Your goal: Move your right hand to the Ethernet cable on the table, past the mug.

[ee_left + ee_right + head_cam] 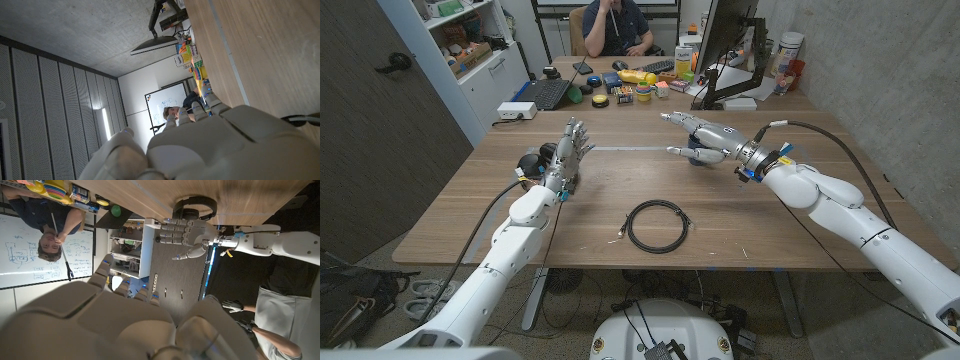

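Right hand (705, 137) being held above far side of surface (800, 225), fingers spread, nothing being grasped; mug (701, 158) partly hidden under it. Cable (658, 225) lying coiled near front edge, well apart. Left hand (566, 155) being kept upright, released. Reach judged just starting; next move: hand being brought forward past mug, down toward coil.

Head cam is looking down from above over the whole desk (520, 215), arms coming in from the bottom corners, facing the person (612, 25) at the far end. Left wrist cam is sitting tight behind the left hand (210, 142), turned sideways, desk (265, 55) along the right. Right wrist cam is riding close behind the right hand (100, 320), inverted, facing the left hand (186, 236). All three are sharing the person (171, 114) (52, 235).
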### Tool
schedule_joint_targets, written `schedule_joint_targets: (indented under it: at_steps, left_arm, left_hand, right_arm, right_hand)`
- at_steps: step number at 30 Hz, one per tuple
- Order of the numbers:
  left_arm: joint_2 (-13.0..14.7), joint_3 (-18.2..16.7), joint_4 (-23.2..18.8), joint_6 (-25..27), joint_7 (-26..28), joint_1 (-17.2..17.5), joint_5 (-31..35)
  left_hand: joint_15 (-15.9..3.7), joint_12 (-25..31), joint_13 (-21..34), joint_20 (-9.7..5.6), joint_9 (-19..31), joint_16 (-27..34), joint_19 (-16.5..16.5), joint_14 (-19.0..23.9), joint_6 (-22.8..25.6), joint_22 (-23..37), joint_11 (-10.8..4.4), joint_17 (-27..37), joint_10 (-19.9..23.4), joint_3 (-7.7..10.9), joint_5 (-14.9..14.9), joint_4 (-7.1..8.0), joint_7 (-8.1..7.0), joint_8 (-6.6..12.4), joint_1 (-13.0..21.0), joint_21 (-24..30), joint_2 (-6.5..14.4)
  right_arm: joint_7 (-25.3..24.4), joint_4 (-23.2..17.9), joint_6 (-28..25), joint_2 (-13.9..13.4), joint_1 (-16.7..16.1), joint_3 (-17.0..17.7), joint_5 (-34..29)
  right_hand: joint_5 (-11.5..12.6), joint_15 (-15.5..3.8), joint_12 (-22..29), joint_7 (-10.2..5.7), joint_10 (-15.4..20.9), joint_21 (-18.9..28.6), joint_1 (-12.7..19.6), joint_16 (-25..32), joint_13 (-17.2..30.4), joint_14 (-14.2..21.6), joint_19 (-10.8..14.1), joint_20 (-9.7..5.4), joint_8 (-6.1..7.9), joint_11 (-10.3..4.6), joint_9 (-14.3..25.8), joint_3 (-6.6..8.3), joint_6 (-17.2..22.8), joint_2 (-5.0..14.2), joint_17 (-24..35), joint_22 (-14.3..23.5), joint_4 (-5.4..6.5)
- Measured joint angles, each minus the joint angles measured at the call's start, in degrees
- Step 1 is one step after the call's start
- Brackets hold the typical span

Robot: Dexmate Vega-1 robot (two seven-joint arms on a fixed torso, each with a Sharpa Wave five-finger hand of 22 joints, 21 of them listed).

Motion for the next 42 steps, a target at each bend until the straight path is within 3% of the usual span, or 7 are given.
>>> schedule_joint_targets:
  at_steps: [10,15,22,30,35,37,42]
  left_arm:
    - [0.2,-1.2,-1.0,0.0,0.5,0.6,0.7]
    - [0.2,-1.7,-1.6,0.0,0.6,1.0,1.0]
    - [0.2,-2.3,-1.9,0.5,0.6,1.5,1.0]
    - [0.1,-3.0,-2.3,0.7,0.2,2.0,0.9]
    - [-0.1,-3.5,-2.4,0.7,0.0,2.2,0.9]
    - [-0.1,-3.5,-2.4,0.7,0.0,2.3,0.9]
    - [-0.2,-3.9,-2.6,0.7,-0.3,2.6,1.1]
  left_hand:
    - [0.0,0.0,0.0,0.33,0.0,0.0,0.3,0.0,0.0,0.0,0.0,0.0,0.0,-0.24,0.2,-0.24,0.0,0.0,0.0,0.0,0.0]
    - [0.01,0.0,0.0,0.32,0.0,0.0,0.3,0.0,0.0,0.0,0.0,0.0,0.0,-0.23,0.2,-0.24,0.0,0.0,0.0,-0.1,0.0]
    - [0.01,0.0,0.0,0.0,0.0,0.0,0.6,0.0,0.0,0.0,0.0,0.0,0.0,-0.47,0.2,0.0,0.0,0.0,0.0,-0.4,0.0]
    - [0.01,0.0,0.0,0.0,0.0,0.0,0.6,0.0,0.0,0.0,0.0,0.0,0.0,-0.47,0.2,0.0,0.0,0.0,0.0,-0.4,0.0]
    - [0.01,0.0,0.0,0.0,0.0,0.0,0.6,0.0,0.0,0.0,0.0,0.0,0.0,-0.62,0.2,-0.14,0.0,0.0,0.0,-0.4,0.0]
    - [0.01,0.0,0.0,0.0,0.0,0.0,0.6,0.0,0.0,0.0,0.0,0.0,0.0,-0.7,0.2,-0.23,0.0,0.0,0.0,-0.4,0.0]
    - [0.01,0.0,0.0,0.0,0.0,0.0,0.6,0.0,0.0,0.0,0.0,0.0,0.0,-0.7,0.2,-0.23,0.0,0.0,0.0,-0.4,0.0]
  right_arm:
    - [1.0,-2.6,-4.8,-0.9,0.6,-3.6,-3.7]
    - [2.8,-3.6,-6.8,-1.3,0.9,-5.0,-4.3]
    - [7.1,-4.9,-8.8,-1.7,2.0,-7.3,-3.2]
    - [10.0,-5.3,-9.3,-1.4,3.0,-9.4,-1.7]
    - [10.9,-5.4,-8.5,-1.5,3.6,-10.3,-1.5]
    - [10.9,-5.4,-8.2,-1.5,3.6,-10.3,-1.5]
    - [10.7,-5.3,-6.7,-1.7,4.0,-11.1,-2.2]
  right_hand:
    - [1.4,-0.19,0.0,0.0,-2.0,-2.8,11.0,0.2,0.0,-0.1,5.4,-0.71,0.45,-0.34,0.1,1.63,0.0,2.19,-0.1,0.0,-4.98]
    - [1.6,-0.1,0.0,0.0,-2.0,-3.7,16.0,0.6,0.0,2.9,11.4,0.12,0.45,-0.34,0.1,0.72,0.0,0.44,-0.1,0.0,-7.83]
    - [2.0,-0.12,0.5,0.0,1.5,-4.9,17.5,1.1,0.0,7.3,19.7,0.42,1.66,-0.37,0.1,-1.93,0.0,-1.08,-0.4,0.0,-8.5]
    - [2.5,-0.16,0.5,0.18,2.8,-5.3,19.5,1.1,0.0,9.9,23.5,-1.42,2.09,-0.64,0.1,-2.35,1.1,-0.08,-0.4,0.0,-8.68]
    - [2.8,-0.08,0.5,0.02,3.3,-5.5,20.5,1.2,0.0,10.6,24.1,-1.81,2.31,-0.57,0.1,-2.43,1.9,0.09,-0.4,0.0,-8.95]
    - [3.1,-0.12,0.5,0.17,4.0,-6.0,21.9,1.2,-0.2,11.5,25.2,-2.04,2.51,-0.49,0.1,-2.38,3.0,0.47,-0.4,0.0,-9.61]
    - [3.5,-0.33,0.9,0.13,7.1,-6.6,25.6,1.2,-0.3,15.0,29.6,-4.39,3.6,-0.55,0.1,-2.96,8.6,0.48,-0.4,0.0,-10.92]
